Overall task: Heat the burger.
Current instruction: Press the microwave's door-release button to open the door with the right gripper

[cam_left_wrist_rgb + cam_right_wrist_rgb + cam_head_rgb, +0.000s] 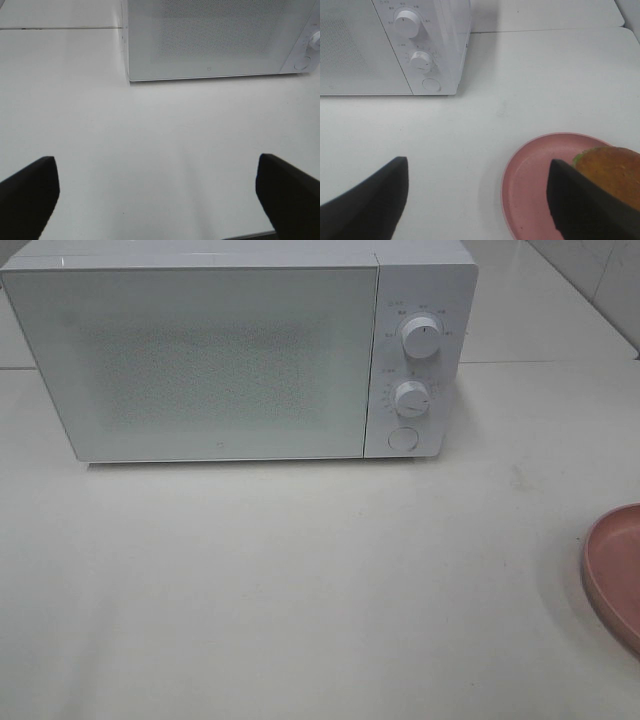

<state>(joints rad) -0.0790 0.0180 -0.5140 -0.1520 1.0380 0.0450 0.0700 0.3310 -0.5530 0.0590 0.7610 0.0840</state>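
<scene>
Burger (612, 172) sat on the pink plate (530, 195), with both your hands released.
You had the plate on the counter (300, 590), off to the right of the shut microwave (200, 360); your left hand (157, 192) hung spread and empty before the microwave door (215, 35), your right hand (477, 197) spread and empty near the plate.

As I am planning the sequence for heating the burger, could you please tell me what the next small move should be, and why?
Probably bring the right gripper toward the round button to open the microwave door. That door is shut, so nothing can go in yet. The burger sits on the pink plate, ungrasped, and the gripper's jaws stand open and empty.
</scene>
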